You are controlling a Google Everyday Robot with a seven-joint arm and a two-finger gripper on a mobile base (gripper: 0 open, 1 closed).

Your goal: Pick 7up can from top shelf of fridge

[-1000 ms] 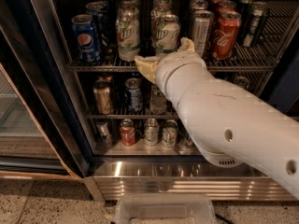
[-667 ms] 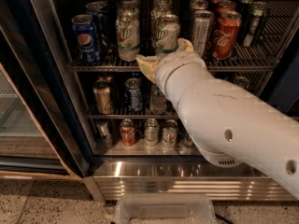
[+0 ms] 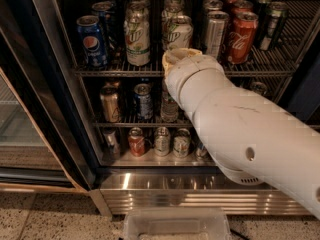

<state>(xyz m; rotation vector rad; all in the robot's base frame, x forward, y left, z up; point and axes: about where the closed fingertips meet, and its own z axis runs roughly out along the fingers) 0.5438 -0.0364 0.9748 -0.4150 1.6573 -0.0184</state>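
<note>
Two 7up cans stand at the front of the top shelf (image 3: 115,70) of the fridge (image 3: 165,196): one on the left (image 3: 137,39) and one on the right (image 3: 178,33), with more in rows behind them. My gripper (image 3: 181,55), beige-tipped on the white arm, is right in front of the base of the right 7up can, at shelf height. It looks only partly open and holds nothing. The arm hides the lower part of that can.
On the top shelf there is a blue Pepsi can (image 3: 92,41) at the left, a silver can (image 3: 216,31) and a red Coca-Cola can (image 3: 242,36) at the right. Lower shelves hold more cans. The open glass door (image 3: 30,134) stands at the left. A clear plastic tray (image 3: 175,226) lies on the floor.
The gripper has turned and partly closed in front of the base of the right 7up can. The cans have not moved.
</note>
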